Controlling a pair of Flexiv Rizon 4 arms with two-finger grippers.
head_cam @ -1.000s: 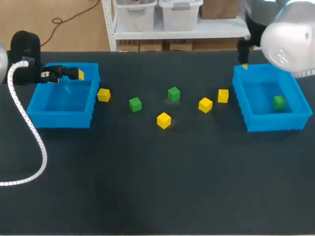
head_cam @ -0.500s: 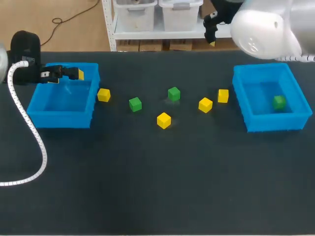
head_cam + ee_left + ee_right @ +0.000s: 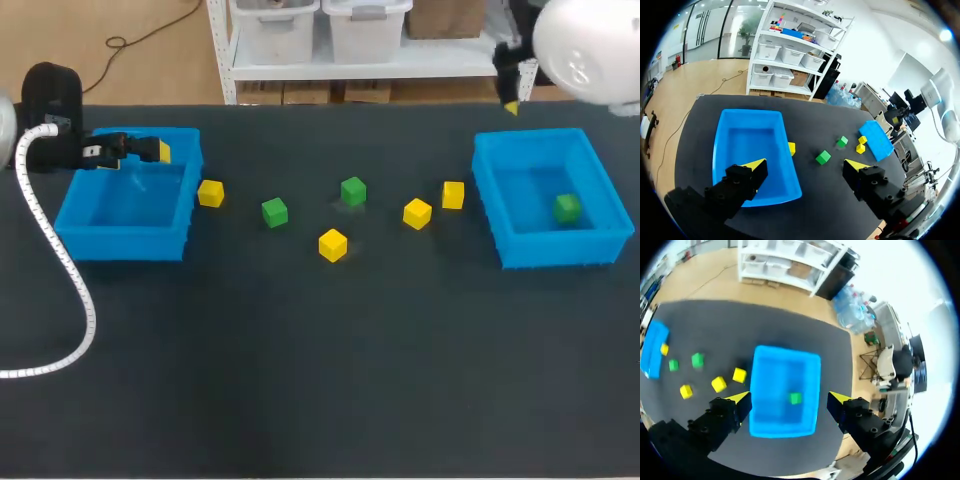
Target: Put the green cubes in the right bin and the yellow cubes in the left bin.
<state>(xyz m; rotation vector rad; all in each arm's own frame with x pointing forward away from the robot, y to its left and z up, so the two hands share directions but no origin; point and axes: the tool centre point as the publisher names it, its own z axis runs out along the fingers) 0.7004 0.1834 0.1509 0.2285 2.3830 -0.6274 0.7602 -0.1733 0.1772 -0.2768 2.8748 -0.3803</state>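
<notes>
Black counter (image 3: 320,380) carries a blue left bin (image 3: 125,243) and a blue right bin (image 3: 555,250) holding one green cube (image 3: 567,208), with the left jaws wide apart over the left bin's far rim, the right jaws wide apart high above the right bin, and four yellow cubes (image 3: 333,244) and two green cubes (image 3: 274,211) loose between the bins.

The table (image 3: 300,380) is showing plain black. The left bin (image 3: 120,245) and the right bin (image 3: 555,252) are both showing solid bright blue. Four yellow cubes (image 3: 333,244) and two green cubes (image 3: 275,211) are standing out, unpatterned, against the black, and a third green cube (image 3: 567,208) against blue. The left gripper (image 3: 805,165) and right gripper (image 3: 788,398) are showing black fingers with yellow tips. The left arm (image 3: 50,95) is showing black with a ribbed white hose (image 3: 60,260), and the right arm (image 3: 585,45) glossy white.
</notes>
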